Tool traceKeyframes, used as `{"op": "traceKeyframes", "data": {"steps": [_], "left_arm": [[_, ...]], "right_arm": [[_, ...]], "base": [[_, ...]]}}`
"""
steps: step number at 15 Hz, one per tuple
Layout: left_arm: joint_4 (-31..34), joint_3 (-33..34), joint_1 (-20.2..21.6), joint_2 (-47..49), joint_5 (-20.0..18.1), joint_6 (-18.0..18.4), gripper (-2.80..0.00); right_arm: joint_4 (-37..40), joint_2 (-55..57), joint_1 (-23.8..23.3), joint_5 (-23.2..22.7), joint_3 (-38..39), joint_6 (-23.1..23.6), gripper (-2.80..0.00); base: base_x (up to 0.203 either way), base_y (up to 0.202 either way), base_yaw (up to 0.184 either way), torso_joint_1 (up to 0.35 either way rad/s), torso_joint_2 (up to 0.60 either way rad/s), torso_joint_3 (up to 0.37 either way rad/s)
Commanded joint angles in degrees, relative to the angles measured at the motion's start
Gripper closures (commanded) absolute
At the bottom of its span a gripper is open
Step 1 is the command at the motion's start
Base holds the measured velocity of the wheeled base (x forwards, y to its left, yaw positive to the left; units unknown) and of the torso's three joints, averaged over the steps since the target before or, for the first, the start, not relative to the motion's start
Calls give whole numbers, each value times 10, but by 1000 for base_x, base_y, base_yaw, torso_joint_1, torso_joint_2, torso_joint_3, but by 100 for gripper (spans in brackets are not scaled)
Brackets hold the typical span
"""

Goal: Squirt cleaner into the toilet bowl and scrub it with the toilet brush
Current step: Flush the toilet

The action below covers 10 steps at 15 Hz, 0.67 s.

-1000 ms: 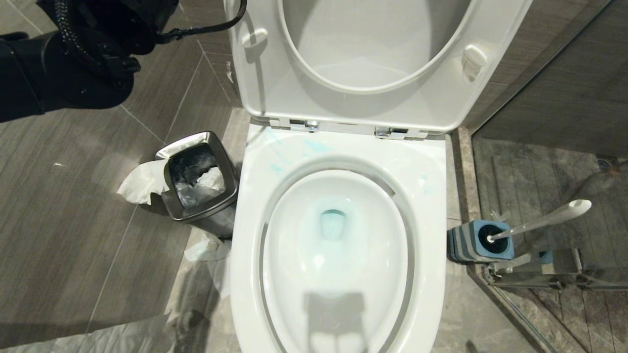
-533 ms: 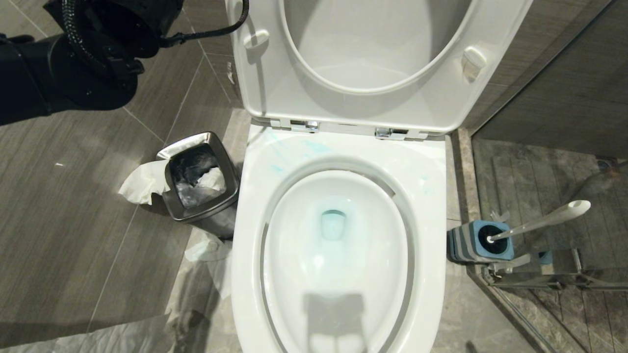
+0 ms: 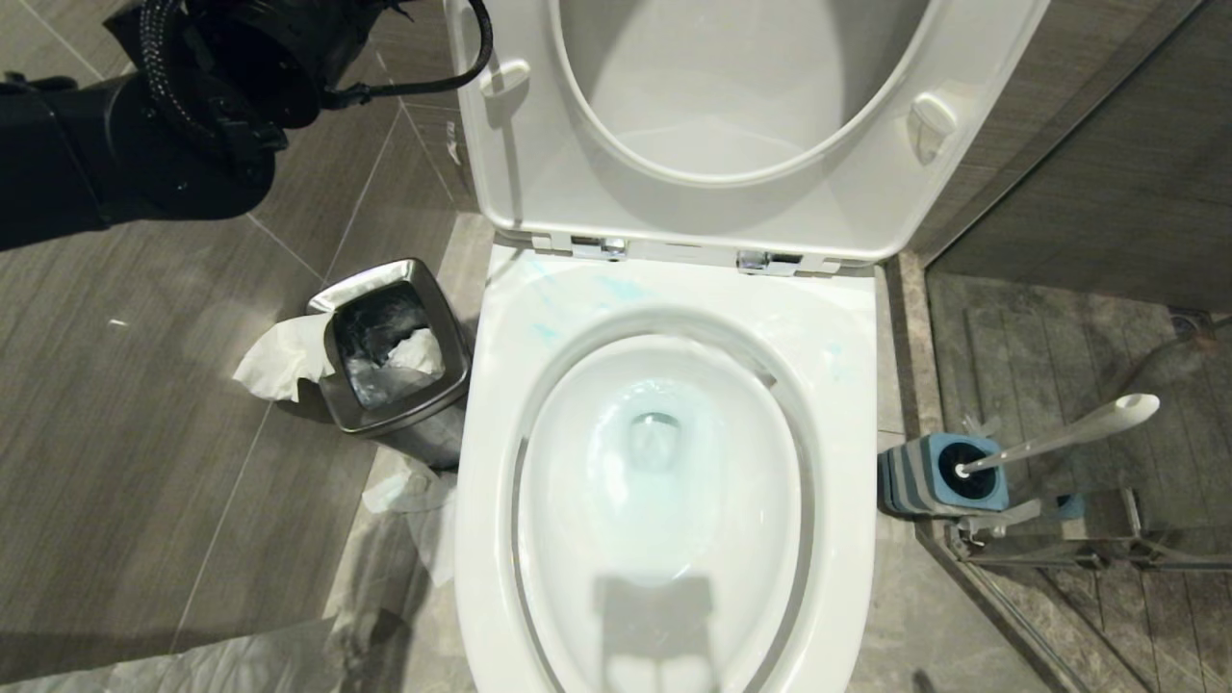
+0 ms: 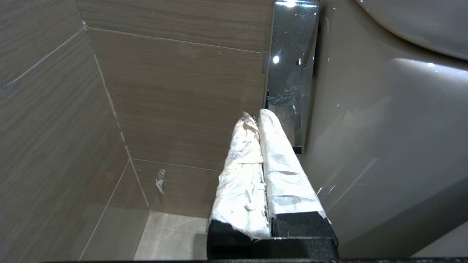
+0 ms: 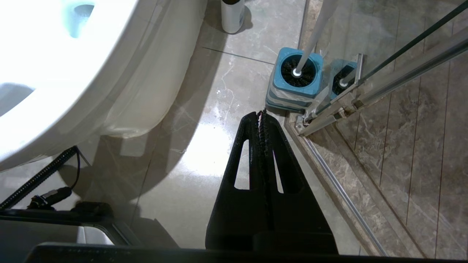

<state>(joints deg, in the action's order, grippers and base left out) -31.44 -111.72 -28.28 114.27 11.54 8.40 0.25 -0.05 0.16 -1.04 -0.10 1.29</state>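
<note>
- Water is now swirling and rippling in the toilet bowl [image 3: 664,289], where a second ago the blue-tinted pool was lying calm; pale cleaner [image 3: 616,287] smears are still showing on the back rim.
- My left gripper [image 4: 257,115] is staying closed, its paper-wrapped fingers [image 4: 241,160] pressed together with nothing between them, beside the chrome plate [image 4: 292,73] on the tank's side.
- My right gripper [image 5: 261,113] is hanging closed and empty over the floor near the toilet brush [image 5: 318,25].
- The brush is standing in its blue-topped holder [image 3: 938,474], right of the bowl.
- The steel waste bin [image 3: 395,346], left of the bowl, is holding crumpled tissue [image 3: 416,348].
</note>
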Motion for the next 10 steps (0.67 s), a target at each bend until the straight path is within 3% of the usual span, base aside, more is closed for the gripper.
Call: {"op": "traceKeyframes", "data": {"steps": [1,10], "left_arm": [[0,0,0,9,-7,0,0],[-3,-1,-1,4,-7,1,0]], "right_arm": [[0,0,0,0,0,0,0],[0,0,0,0,0,0,0]], "base": [[0,0,0,0,0,0],[0,0,0,0,0,0]]}}
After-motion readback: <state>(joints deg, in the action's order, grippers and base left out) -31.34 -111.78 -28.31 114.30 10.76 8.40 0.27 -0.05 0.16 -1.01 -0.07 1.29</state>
